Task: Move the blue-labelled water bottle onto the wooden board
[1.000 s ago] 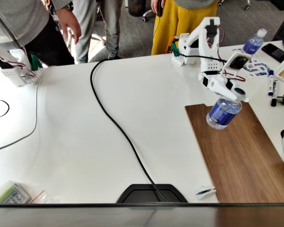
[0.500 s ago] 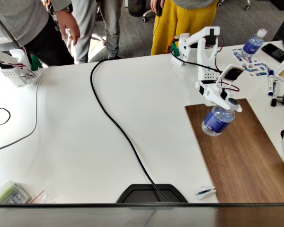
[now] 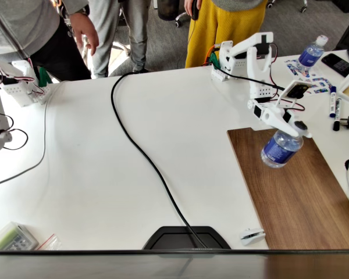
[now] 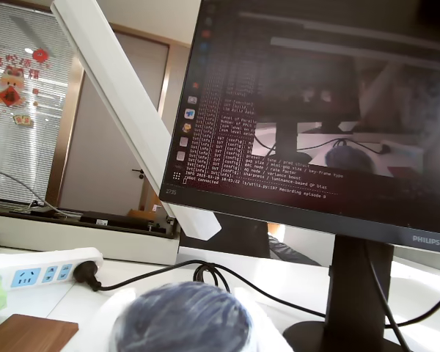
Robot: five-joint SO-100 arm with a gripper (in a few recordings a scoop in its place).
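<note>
Fixed view first: my pincer [image 3: 292, 123] is closed around the neck end of the blue-labelled water bottle [image 3: 279, 147], which hangs tilted below it, base pointing down and toward the left of the picture. The bottle is over the top end of the wooden board [image 3: 291, 192], and I cannot tell whether its base touches the wood. The board stretches away below my pincer toward the near table edge, with the white table [image 3: 104, 174] spreading out to the left of it. A black cable [image 3: 148, 160] snakes across that table, well apart from my pincer on the left. Up and to the right of my pincer stands a second bottle [image 3: 310, 54] with a white cap, and some markers [image 3: 333, 104] lie just to the right.

From my wrist, the dark rounded bottle top [image 4: 180, 319] sits blurred at the bottom centre, right under the camera. A corner of the board [image 4: 26, 334] shows to its lower left, a white power strip [image 4: 40, 268] lies beyond that corner, and a monitor stand [image 4: 352, 293] rises to the right.
</note>
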